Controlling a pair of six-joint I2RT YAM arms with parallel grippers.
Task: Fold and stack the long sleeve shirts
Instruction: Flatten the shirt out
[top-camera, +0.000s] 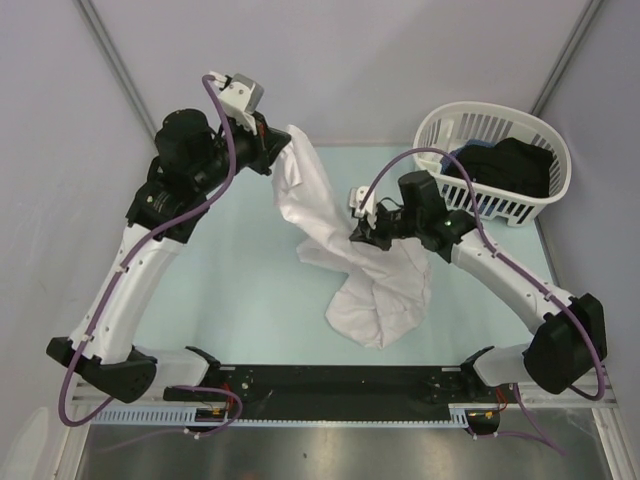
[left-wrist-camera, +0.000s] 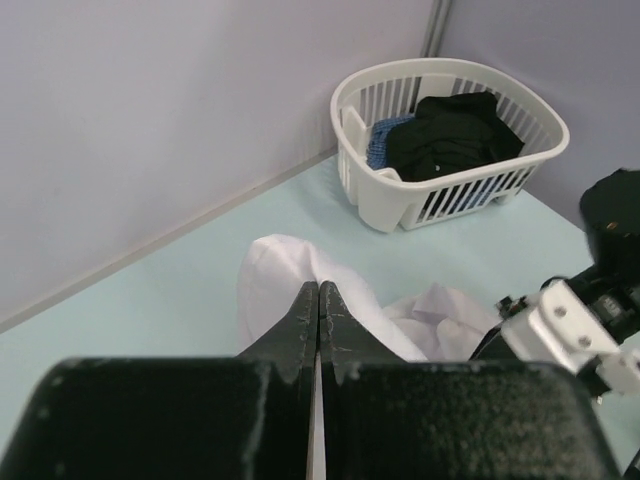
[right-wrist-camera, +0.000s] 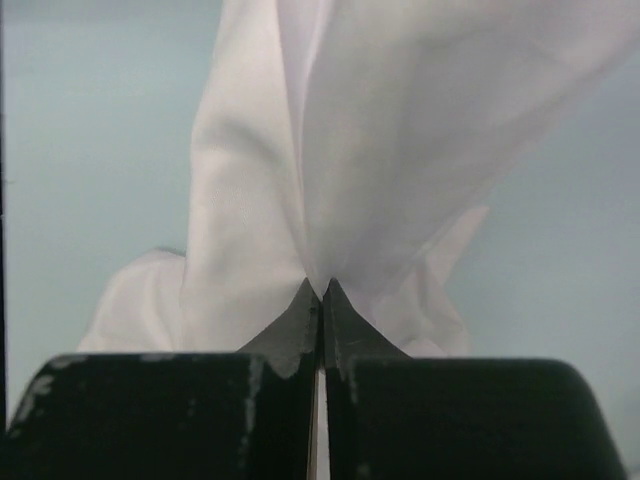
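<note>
I see the left gripper (left-wrist-camera: 318, 291) pinched tight on one end of the white long sleeve shirt (top-camera: 378, 295), held raised at upper centre of the top view. The right gripper (right-wrist-camera: 322, 289) is clamped on a fold mid-frame. The rest of the thin, crumpled cloth droops onto the pale green table (top-camera: 230, 270). The white slatted basket (top-camera: 492, 109) sits upper right, just beyond the right arm, with dark clothes (top-camera: 512, 165) inside.

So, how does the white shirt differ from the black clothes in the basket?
The shirt is white; the clothes are black. The shirt is partly lifted off the table, pinched by the left claw and right claw; the clothes lie in the basket, untouched. Both are crumpled, not folded.
</note>
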